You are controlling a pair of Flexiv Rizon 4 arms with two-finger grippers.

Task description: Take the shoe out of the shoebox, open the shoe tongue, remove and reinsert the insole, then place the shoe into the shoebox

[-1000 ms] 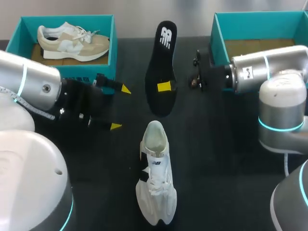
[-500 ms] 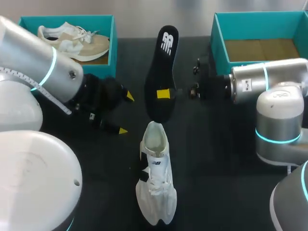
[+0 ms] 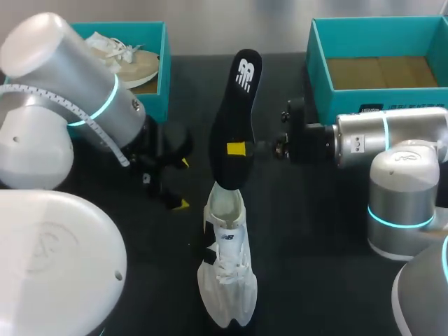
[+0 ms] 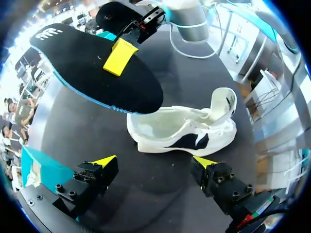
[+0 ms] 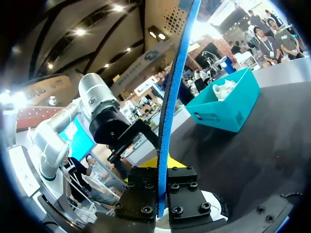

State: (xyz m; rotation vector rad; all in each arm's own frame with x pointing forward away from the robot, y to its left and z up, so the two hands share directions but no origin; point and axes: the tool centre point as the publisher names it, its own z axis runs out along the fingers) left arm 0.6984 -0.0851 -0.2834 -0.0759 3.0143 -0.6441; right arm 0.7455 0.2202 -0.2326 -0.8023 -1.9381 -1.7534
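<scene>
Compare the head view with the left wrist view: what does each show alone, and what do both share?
Head view only: the inside of both boxes, a beige shoe in the left box, the right box empty. Left wrist view only: the white shoe from the side and the insole with its blue edge. Both: the right gripper shut on the black insole above the white shoe's heel opening, and the open left gripper.

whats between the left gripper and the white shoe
Only bare table lies between the left gripper and the white shoe, clearest in the left wrist view.
</scene>
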